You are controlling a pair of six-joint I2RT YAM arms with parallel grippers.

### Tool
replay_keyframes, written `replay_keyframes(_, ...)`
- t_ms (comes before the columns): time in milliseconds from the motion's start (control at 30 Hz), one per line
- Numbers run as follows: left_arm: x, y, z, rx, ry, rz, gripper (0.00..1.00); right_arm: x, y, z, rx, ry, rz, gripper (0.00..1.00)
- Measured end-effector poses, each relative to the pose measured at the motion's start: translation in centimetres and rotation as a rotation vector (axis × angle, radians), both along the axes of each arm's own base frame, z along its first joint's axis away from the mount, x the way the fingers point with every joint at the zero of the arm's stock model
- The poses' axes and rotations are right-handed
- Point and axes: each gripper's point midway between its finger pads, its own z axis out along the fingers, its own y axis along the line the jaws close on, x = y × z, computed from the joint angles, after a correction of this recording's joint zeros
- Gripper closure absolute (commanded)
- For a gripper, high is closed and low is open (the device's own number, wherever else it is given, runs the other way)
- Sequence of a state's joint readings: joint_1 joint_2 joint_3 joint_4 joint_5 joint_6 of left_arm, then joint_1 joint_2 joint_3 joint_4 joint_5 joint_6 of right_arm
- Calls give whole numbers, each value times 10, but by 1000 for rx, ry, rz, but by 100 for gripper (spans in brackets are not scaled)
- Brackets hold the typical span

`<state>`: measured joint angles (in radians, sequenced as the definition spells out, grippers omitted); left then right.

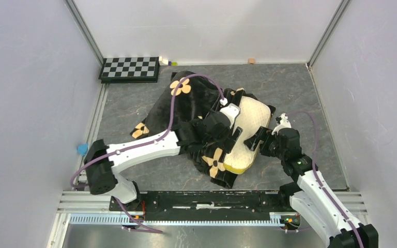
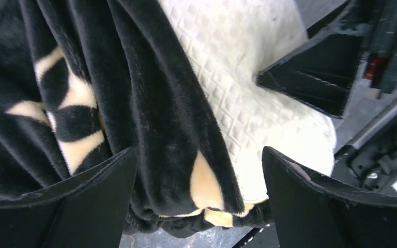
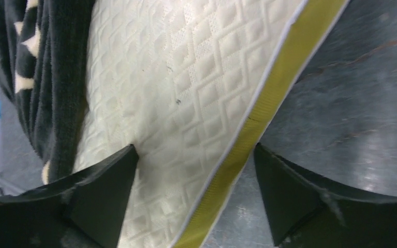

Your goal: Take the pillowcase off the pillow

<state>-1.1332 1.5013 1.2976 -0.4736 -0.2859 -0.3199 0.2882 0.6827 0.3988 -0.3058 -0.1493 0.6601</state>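
Observation:
The black plush pillowcase (image 1: 186, 111) with tan flowers lies bunched over the left part of the pillow (image 1: 250, 126). The pillow's cream quilted right part and yellow trim are bare. My left gripper (image 1: 231, 138) is open above the pillowcase's bunched edge. In the left wrist view the pillowcase (image 2: 160, 103) fold sits between the spread jaws of the left gripper (image 2: 199, 151), beside the pillow (image 2: 248, 93). My right gripper (image 1: 256, 139) is open at the pillow's right edge. In the right wrist view the right gripper (image 3: 194, 147) straddles the pillow (image 3: 176, 88) and its yellow trim (image 3: 269, 98).
A black-and-white checkerboard (image 1: 130, 68) lies at the back left. A small white-green object (image 1: 166, 62) and a tan block (image 1: 251, 61) sit by the back wall. A blue object (image 1: 82, 149) is at the left edge. Walls enclose the grey table (image 1: 300, 88).

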Motion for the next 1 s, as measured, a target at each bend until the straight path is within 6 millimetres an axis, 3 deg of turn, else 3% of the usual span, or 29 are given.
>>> replay_keyframes(33, 2, -1, -10, 26, 10, 5, 21, -2, 4, -4, 23, 7, 10, 25)
replay_keyframes(133, 12, 1, -41, 86, 57, 22, 38, -7, 12, -14, 72, 27, 40, 65)
replay_keyframes(200, 25, 9, -64, 95, 116, 48, 39, -6, 15, -13, 86, 21, 44, 93)
replay_keyframes(233, 33, 19, -75, 103, 143, 71, 39, -4, 15, -10, 89, 11, 44, 100)
replay_keyframes(333, 53, 49, -96, 128, 186, 149, 53, -2, 14, -7, 76, 2, 42, 100)
replay_keyframes(500, 72, 71, -99, 153, 165, 240, 79, 9, 1, 17, -21, -13, 9, 100)
replay_keyframes(633, 82, 110, -111, 154, 155, 378, 88, 27, -25, 59, -143, -61, -111, 100)
replay_keyframes(767, 87, 149, -107, 80, 132, 517, 92, 28, -58, 93, -213, -142, -271, 100)
replay_keyframes(867, 92, 159, -96, -3, 115, 581, 93, 17, -78, 106, -239, -194, -354, 100)
replay_keyframes(900, 94, 162, -94, -25, 113, 600, 88, 15, -83, 108, -248, -203, -377, 100)
replay_keyframes(1000, 98, 168, -91, -80, 115, 650, 58, 12, -95, 110, -289, -204, -430, 100)
